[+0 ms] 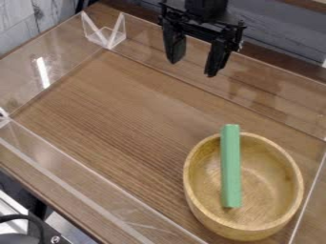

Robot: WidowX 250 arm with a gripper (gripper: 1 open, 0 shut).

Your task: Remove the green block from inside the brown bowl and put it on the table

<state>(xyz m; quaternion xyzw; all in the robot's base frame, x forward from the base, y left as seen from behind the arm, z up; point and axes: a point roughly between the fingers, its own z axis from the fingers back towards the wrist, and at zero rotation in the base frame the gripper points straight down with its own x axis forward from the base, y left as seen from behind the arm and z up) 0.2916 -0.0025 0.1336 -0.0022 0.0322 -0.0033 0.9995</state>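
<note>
— Where do we find the green block [232, 165]?
— We see it lying in the brown bowl [243, 185] at five o'clock on the table [114, 114], its far end propped on the rim at twelve o'clock.
— And our gripper [193, 54]?
— At twelve o'clock, well apart from the bowl, fingers spread wide, holding nothing, pointing down near the clear acrylic walls [102, 31]

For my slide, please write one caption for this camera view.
Open gripper hangs above the table, far from the green block lying in the brown bowl.
</note>
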